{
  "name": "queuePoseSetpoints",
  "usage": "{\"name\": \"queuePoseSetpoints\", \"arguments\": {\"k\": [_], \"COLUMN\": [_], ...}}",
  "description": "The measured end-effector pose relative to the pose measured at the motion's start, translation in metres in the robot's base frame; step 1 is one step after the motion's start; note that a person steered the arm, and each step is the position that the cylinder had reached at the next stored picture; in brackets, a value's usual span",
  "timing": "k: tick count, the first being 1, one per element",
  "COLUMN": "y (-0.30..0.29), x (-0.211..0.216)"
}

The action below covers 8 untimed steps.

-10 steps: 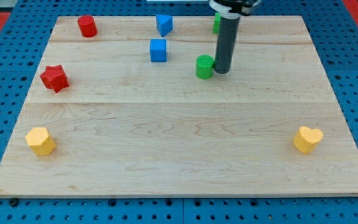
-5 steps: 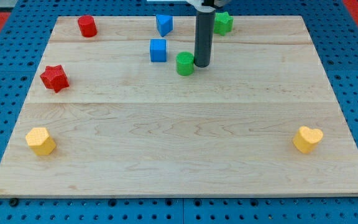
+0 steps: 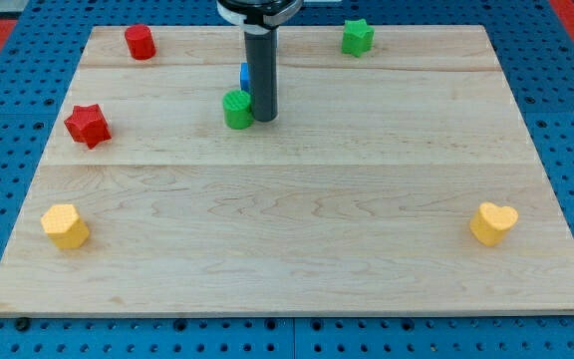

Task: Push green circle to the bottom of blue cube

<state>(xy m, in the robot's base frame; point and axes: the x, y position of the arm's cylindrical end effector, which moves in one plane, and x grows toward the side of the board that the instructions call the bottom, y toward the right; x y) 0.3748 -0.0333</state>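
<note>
The green circle (image 3: 236, 109) is a short green cylinder on the wooden board, left of centre near the view's top. My tip (image 3: 263, 117) touches its right side. The rod rises straight up and hides most of the blue cube (image 3: 244, 74); only a thin blue sliver shows at the rod's left edge, just above the green circle. The second blue block seen earlier near the view's top is hidden behind the rod.
A green star (image 3: 358, 37) lies at the top right. A red cylinder (image 3: 140, 42) sits at the top left, a red star (image 3: 87, 125) at the left edge. A yellow block (image 3: 65, 225) lies bottom left, a yellow heart (image 3: 492, 222) bottom right.
My tip has slid to the view's left, pushing the green circle from right of the blue cube to just below it. The rod now covers the blue blocks.
</note>
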Motion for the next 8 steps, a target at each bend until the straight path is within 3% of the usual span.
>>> {"name": "queuePoseSetpoints", "arguments": {"k": [1, 2, 5, 8], "y": [0.002, -0.062, -0.087, -0.053], "x": [0.045, 0.072, 0.011, -0.007]}}
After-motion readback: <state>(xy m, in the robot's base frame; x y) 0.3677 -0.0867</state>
